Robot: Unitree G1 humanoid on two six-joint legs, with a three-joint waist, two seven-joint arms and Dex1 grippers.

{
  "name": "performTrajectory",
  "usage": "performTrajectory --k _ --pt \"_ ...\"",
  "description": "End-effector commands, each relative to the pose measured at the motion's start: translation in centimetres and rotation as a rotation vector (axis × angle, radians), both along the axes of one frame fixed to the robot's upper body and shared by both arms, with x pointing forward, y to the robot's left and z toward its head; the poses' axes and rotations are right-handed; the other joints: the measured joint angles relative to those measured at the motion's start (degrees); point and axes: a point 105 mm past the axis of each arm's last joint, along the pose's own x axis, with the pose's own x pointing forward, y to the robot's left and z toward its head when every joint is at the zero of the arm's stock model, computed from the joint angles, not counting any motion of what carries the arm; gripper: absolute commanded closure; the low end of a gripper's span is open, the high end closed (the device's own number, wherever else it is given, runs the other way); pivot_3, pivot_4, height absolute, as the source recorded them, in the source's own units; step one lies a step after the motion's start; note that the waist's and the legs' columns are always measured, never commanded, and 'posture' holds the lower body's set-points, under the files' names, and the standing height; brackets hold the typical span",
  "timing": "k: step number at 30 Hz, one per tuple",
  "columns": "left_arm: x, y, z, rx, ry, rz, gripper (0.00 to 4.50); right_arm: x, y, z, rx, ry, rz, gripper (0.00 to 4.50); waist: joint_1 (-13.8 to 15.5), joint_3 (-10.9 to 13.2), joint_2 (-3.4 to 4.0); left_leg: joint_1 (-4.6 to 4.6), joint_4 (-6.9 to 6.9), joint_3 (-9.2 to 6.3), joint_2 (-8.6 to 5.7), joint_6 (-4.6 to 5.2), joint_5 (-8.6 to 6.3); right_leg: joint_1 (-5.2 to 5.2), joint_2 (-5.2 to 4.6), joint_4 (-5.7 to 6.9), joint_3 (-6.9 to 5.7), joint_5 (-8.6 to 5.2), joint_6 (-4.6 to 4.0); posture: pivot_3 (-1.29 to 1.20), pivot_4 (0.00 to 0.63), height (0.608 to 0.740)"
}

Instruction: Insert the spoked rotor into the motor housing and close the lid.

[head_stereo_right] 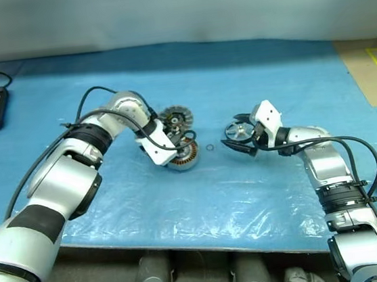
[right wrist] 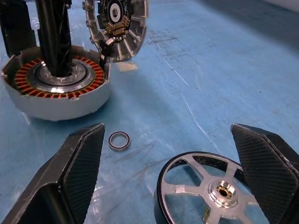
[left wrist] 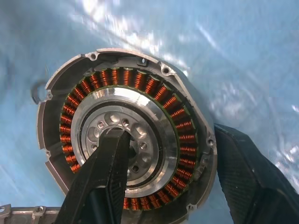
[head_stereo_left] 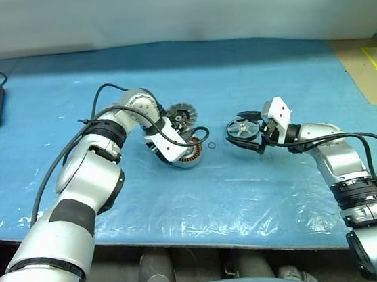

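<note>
The motor housing [right wrist: 56,88] rests on the blue table cover [head_stereo_left: 235,74], copper windings facing up. The left gripper [left wrist: 187,186] is clamped on the housing wall: one finger [left wrist: 100,182] is set in the central hole, the other lies outside the rim. The lid [right wrist: 117,25] leans tilted against the far side of the housing, touching it. A small loose ring [right wrist: 119,140] lies flat between the housing and the spoked rotor [right wrist: 205,191]. The rotor lies flat on the cover, well apart from the housing. The right gripper [right wrist: 180,163] is spread wide, with its fingers flanking the rotor and nothing grasped.
</note>
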Motion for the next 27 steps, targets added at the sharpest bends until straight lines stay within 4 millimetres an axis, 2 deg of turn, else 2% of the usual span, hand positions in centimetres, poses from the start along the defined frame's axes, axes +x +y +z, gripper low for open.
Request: performTrajectory --k 1,16,27 --pt "-0.8 -1.6 1.8 -0.087 -0.024 -0.097 2.2 -0.1 0.3 1.5 0.028 -0.059 0.011 0.0 -0.01 0.0 0.0 0.0 0.0 0.0 0.0 0.0 0.0 -0.01 0.0 0.0 0.0 0.0 0.0 0.0 0.15 0.74" --pt "-3.3 -0.6 -0.4 -0.03 0.04 -0.165 2.2 -0.1 0.6 1.5 0.029 -0.058 0.021 0.0 -0.17 0.05 0.04 0.0 0.0 0.05 0.05 0.05 -0.03 -0.07 0.02 0.04 0.03 -0.02 -0.03 0.0 0.15 0.74" --pt "-3.3 -1.0 -0.6 -0.028 0.056 -0.157 2.2 -0.2 1.1 1.4 0.037 -0.053 0.034 0.0 -0.23 0.05 0.04 0.01 0.03 0.06 0.04 0.01 0.0 -0.07 0.04 0.06 0.05 -0.01 -0.02 0.0 0.15 0.74"
